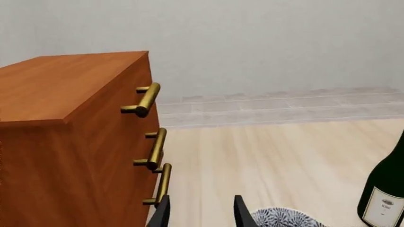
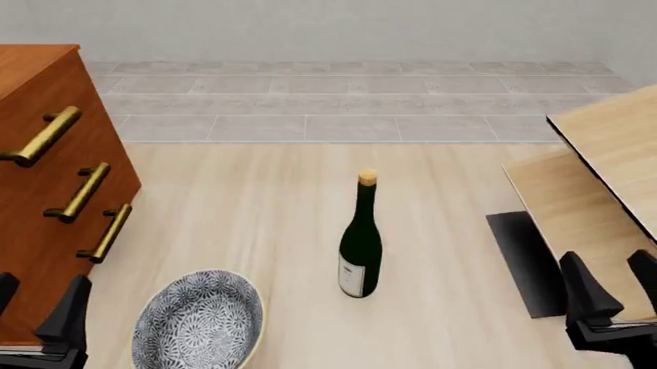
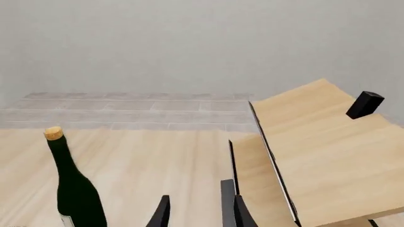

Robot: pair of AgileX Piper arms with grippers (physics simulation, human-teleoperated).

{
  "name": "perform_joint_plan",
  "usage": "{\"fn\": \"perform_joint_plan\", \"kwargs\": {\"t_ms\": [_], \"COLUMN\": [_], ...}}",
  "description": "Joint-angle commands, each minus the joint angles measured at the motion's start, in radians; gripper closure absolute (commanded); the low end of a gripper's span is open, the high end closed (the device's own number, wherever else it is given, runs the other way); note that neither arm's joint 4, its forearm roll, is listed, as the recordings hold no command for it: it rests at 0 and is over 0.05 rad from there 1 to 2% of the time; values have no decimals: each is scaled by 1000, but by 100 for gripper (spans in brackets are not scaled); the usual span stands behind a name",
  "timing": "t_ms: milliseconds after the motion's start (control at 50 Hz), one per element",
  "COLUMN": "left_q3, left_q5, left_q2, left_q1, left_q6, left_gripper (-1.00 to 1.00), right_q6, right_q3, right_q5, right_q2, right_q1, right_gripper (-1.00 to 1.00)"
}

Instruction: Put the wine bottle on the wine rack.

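While both end effectors gape empty, only the front view shows the wine bottle (image 2: 361, 246) whole.

Reddish-brown wooden cabinet (image 2: 46, 192) at the left side of the pale wooden table (image 2: 257, 200), carrying three brass bar handles (image 2: 77, 192) set one below another on its front face. Blue-and-white patterned bowl (image 2: 198, 321) resting on the table near its front edge, just right of the cabinet's lower corner. Behind the table, a grey tiled floor (image 2: 349, 100) running to a plain light wall (image 2: 339, 27).
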Motion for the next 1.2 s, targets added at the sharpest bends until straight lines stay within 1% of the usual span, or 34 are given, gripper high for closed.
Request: {"fn": "perform_joint_plan", "kwargs": {"t_ms": [20, 180, 220, 240, 340, 540, 560, 580, 600, 620, 720, 740, 760, 800, 820, 940, 980, 1000, 1060, 1200], "left_q3": [0, 0, 0, 0, 0, 1, 0, 0, 0, 0, 0, 0, 0, 0, 0, 1, 1, 1, 1, 1], "left_q5": [4, 6, 3, 2, 2, 7, 1, 4, 3, 3, 16, 16, 23, 30, 34, 48, 46, 45, 42, 47], "left_q2": [1, 2, 4, 5, 7, 23, 49, 46, 54, 56, 49, 49, 53, 45, 43, 32, 39, 49, 57, 65], "left_q1": [-2, -3, -5, -3, -1, 4, 6, 5, 2, 2, 14, 14, 4, 6, 5, 11, 11, 9, 9, 9], "left_q6": [9, 14, 16, 18, 20, 26, 27, 29, 30, 31, 42, 42, 50, 48, 47, 47, 49, 64, 62, 66], "left_gripper": [-100, -100, -100, -100, -100, -100, -100, -100, -100, -100, -100, -100, -100, -100, -100, -100, -100, -100, -100, -100], "right_q6": [-1, -2, -1, -6, -4, -18, -19, -21, -34, -35, -68, -68, -84, -91, -83, -94, -93, -88, -90, -89], "right_q3": [-15, -48, -59, -64, -91, -147, -155, -159, -177, -182, -213, -213, -226, -232, -237, -259, -262, -265, -266, -277], "right_q5": [-159, -214, -251, -255, -256, -261, -263, -265, -267, -260, -232, -231, -229, -230, -228, -232, -229, -232, -232, -264], "right_q2": [201, 300, 373, 380, 408, 499, 517, 527, 561, 562, 578, 578, 599, 609, 612, 648, 649, 654, 658, 710], "right_q1": [54, 80, 90, 96, 111, 156, 166, 168, 199, 210, 252, 252, 270, 285, 292, 325, 333, 347, 357, 390], "right_gripper": [-100, -100, -100, -100, -100, -100, -100, -100, -100, -100, -100, -100, -100, -100, -100, -100, -100, -100, -100, -100]}}
